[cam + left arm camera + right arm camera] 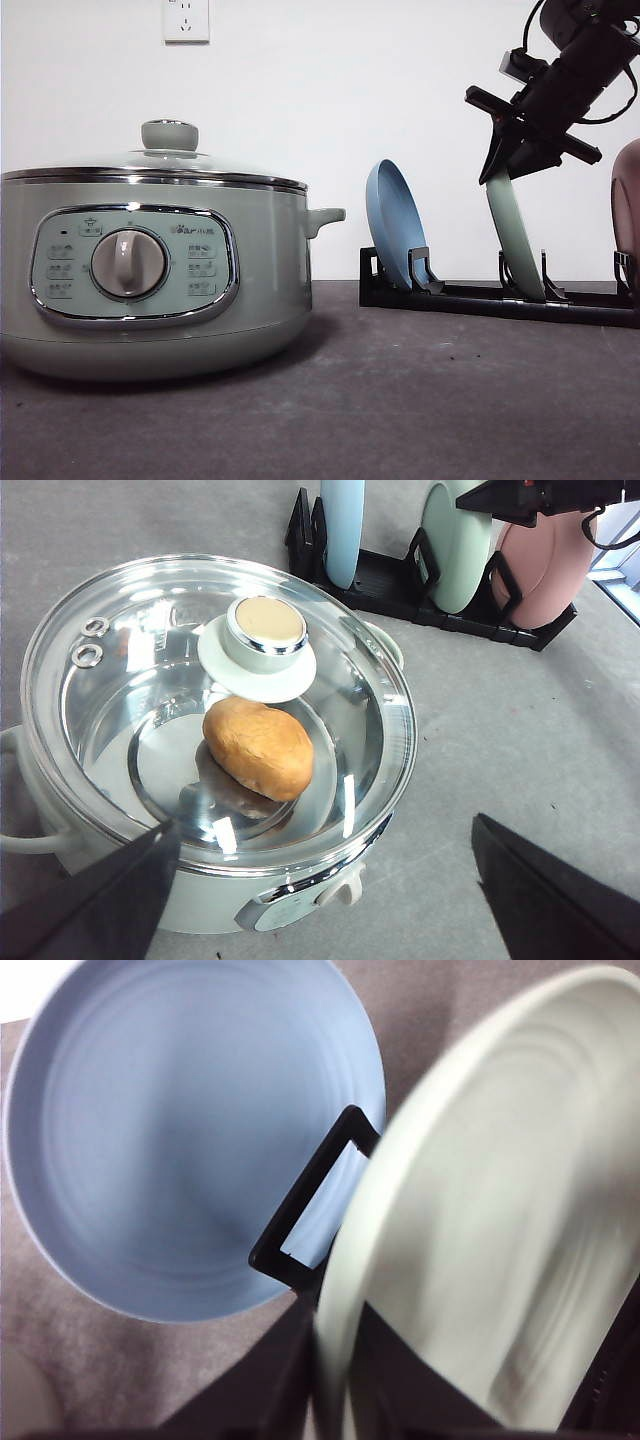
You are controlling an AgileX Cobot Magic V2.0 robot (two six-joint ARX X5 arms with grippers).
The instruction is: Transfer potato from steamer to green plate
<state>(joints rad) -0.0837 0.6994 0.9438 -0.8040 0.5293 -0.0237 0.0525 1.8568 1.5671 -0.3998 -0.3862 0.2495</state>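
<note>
Three plates stand on edge in a black slotted rack (480, 296) in the front view: a blue plate (392, 228), the green plate (517, 243) and, cut by the frame edge, a dark pinkish one (628, 205). The right gripper (503, 168) comes down from above onto the top rim of the green plate, its black fingers straddling the rim; the blue plate stands to its left, well apart from the fingers. The steamer (150, 275), glass lid (150, 160) on and dial facing the camera, sits on the grey table (400, 400) far from that gripper. In the left wrist view the potato (259, 747) lies inside the steamer on the shiny steel floor, seen through the closed glass lid, just beneath the lid's knob (266, 630). The left gripper (330, 880) hangs above the steamer's near rim with its two dark fingers (95, 905) set wide apart, holding nothing; the potato lies just ahead of the gap between them. Beyond the steamer the rack holds the blue, green (455, 540) and pink plate (550, 570), with the right arm's black fingers over the green one. In the right wrist view the rim of the green plate (480, 1240) runs down between the right gripper's fingers (270, 1385), one finger on each face, pinched on the edge. The blue plate (180, 1140) faces it across a black rack loop (315, 1200).
</note>
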